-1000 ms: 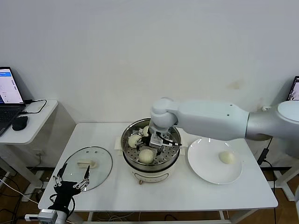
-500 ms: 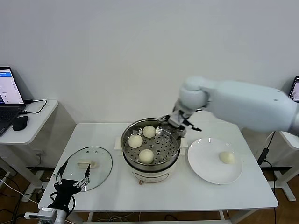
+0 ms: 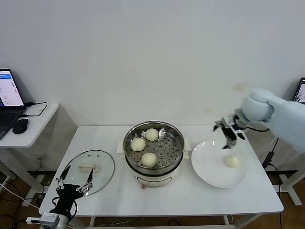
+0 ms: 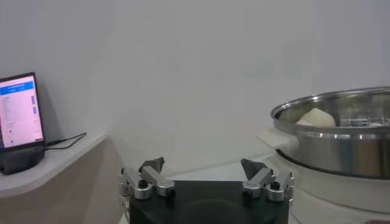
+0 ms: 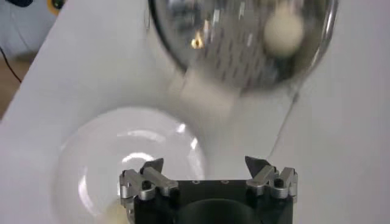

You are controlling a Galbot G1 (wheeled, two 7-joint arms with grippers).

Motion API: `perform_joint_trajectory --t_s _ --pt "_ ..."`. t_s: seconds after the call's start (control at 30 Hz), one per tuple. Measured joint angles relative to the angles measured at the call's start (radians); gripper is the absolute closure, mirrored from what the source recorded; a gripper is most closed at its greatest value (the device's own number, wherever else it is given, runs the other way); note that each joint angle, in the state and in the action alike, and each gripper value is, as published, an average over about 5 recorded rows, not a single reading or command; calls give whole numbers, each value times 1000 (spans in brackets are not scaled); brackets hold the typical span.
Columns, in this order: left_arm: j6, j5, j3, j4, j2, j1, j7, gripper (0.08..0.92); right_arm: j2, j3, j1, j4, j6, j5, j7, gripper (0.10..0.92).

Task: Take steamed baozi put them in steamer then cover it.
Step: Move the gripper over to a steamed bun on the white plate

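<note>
Head view | right gripper (image 3: 228,132) spread, above plate (image 3: 209,169) baozi (image 3: 232,161)

A white plate (image 3: 209,168), a laptop (image 3: 9,98) and a mouse (image 3: 20,125).

Head view overlooks the table; both wrist views share the steamer (image 3: 153,145).

Cover (image 3: 88,171) left of steamer (image 3: 153,149), plate (image 3: 209,170) right.
</note>
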Motion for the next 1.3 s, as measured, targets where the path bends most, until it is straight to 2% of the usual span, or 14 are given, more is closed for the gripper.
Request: perform_joint_trajectory --t_s 0.4,1.03,1.3 --pt "1 10 -4 -14 -12 18 -1 177 -23 274 -313 -148 16 -147 4 203" --pt "1 13 -14 -11 -22 23 -1 177 156 454 -480 -405 57 -281 37 204" --pt "0 10 -13 0 -20 19 -1 177 199 473 -500 -455 50 -313 42 275"
